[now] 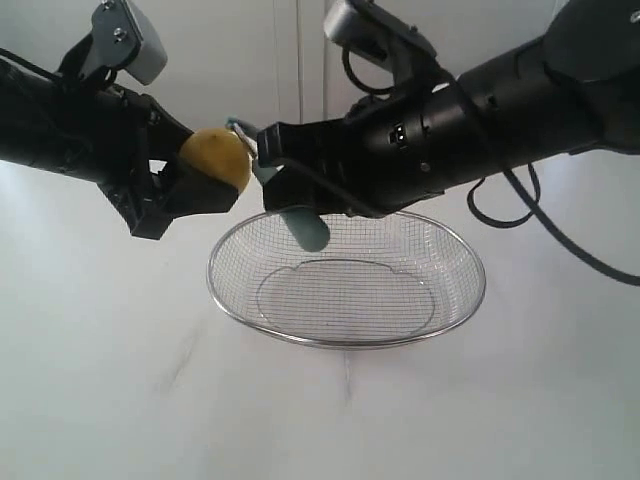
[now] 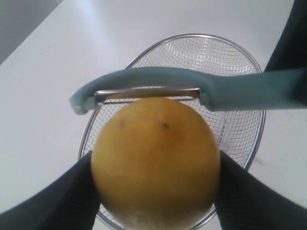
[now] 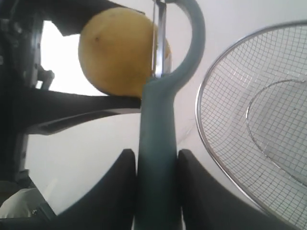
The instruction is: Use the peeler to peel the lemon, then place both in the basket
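Lemon (image 1: 215, 158): yellow, oval, skin smooth with two small dark specks; held in the air above the table (image 1: 100, 400), up and to the left of the basket (image 1: 345, 343). Left gripper (image 1: 205, 178): black, jaws set wide and clamped on the lemon from both sides, its fingers (image 2: 53, 206) pressed to the fruit's flanks. Peeler (image 1: 303, 225): pale teal, straight type, looped head with metal blade; the blade lies against the lemon's skin on the side facing away from the left gripper, and the handle slopes down to the right, its end over the basket's far left rim. Right gripper (image 1: 288, 172): black, jaws closed on the peeler's handle, one finger on each side of it. Basket: silver wire mesh, shallow oval, thicker metal rim; stands on the table at the centre, beneath the right arm. Table: white, plain.
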`<action>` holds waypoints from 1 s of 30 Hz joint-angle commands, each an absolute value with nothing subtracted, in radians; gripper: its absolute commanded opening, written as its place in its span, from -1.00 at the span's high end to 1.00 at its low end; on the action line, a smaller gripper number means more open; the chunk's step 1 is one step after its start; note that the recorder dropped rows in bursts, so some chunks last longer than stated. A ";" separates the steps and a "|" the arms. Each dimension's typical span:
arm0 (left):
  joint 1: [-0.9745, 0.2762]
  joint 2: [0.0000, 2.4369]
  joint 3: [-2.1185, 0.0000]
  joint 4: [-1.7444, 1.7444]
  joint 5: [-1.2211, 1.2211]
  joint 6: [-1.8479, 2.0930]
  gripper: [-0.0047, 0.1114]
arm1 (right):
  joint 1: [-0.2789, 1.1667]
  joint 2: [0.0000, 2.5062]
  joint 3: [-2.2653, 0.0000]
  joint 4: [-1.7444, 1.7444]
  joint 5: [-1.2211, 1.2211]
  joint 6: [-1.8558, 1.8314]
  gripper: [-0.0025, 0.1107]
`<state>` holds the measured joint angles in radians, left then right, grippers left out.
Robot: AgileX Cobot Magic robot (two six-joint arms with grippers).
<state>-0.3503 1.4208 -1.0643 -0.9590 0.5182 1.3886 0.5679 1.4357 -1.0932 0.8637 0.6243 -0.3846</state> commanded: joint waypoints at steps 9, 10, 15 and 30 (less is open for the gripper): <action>-0.352 1.413 -1.057 -0.980 0.540 1.380 0.92 | 0.568 1.354 -1.091 0.882 0.606 -0.397 0.96; -0.352 1.413 -1.057 -0.980 0.540 1.380 0.92 | 0.568 1.350 -1.091 0.882 0.606 -0.397 0.96; -0.352 1.413 -1.057 -0.980 0.541 1.380 0.92 | 0.568 1.310 -1.091 0.847 0.604 -0.397 0.96; -0.352 1.413 -1.057 -0.980 0.551 1.361 0.92 | 0.568 1.344 -1.091 0.489 0.597 -0.123 0.96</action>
<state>-0.3503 1.4208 -1.0643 -0.9576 0.5329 1.3710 0.5679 1.3146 -1.0932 0.5105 0.6176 -0.1374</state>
